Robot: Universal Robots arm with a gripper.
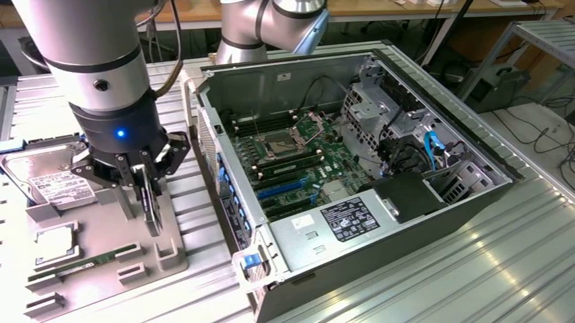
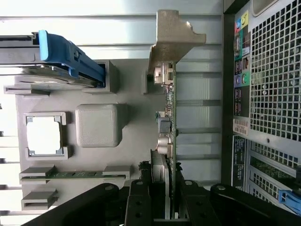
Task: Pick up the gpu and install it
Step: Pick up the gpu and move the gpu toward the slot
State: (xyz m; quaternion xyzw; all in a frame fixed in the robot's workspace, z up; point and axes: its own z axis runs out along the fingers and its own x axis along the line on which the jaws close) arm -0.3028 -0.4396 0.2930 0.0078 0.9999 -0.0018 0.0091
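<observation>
Green circuit-board gpu (image 2: 170,117), a thin flat card with a silver metal end bracket (image 2: 176,40), is pinched between the black jaws of the grey robot arm (image 1: 99,74). The jaws are drawn in to a narrow gap and clamp the card's two faces near the end away from the bracket. In the exterior view the gpu (image 1: 150,208) hangs upright below the jaws, over the grey moulded parts tray (image 1: 171,259) on the ribbed aluminium desk (image 1: 467,269). Whether its lower edge touches the tray I cannot tell. On the tray beside it lie a silver boxy hard drive with a white label (image 1: 54,185), a square silver processor chip (image 1: 58,242) and a narrow green RAM stick (image 1: 81,264). All three are apart from the card. At the exterior view's right, just beside the tray, stands the open black computer case (image 1: 404,222) with its green motherboard (image 1: 297,161) exposed — well apart from the gpu.
</observation>
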